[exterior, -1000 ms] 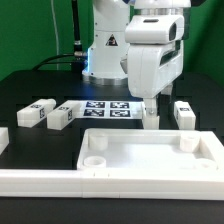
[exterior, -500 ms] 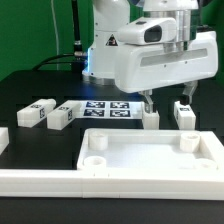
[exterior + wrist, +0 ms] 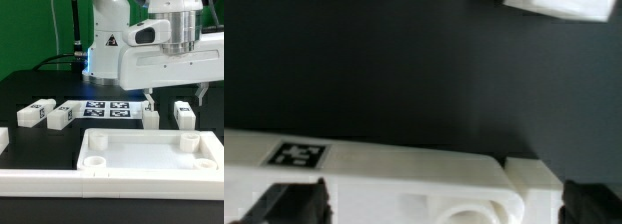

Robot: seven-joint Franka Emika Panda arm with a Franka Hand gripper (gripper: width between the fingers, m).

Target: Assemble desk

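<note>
The arm has swung toward the exterior view's right; its pincer (image 3: 177, 96) hangs with fingers wide apart, holding nothing. On the black surface (image 3: 28, 90) the tabletop (image 3: 150, 136) lies nearest the camera, rim up. Four leg blocks (image 3: 40, 112) lie behind it, one below the pincer.

A green backdrop (image 3: 35, 25) stands behind the black table (image 3: 20, 88), evenly and brightly lit
</note>
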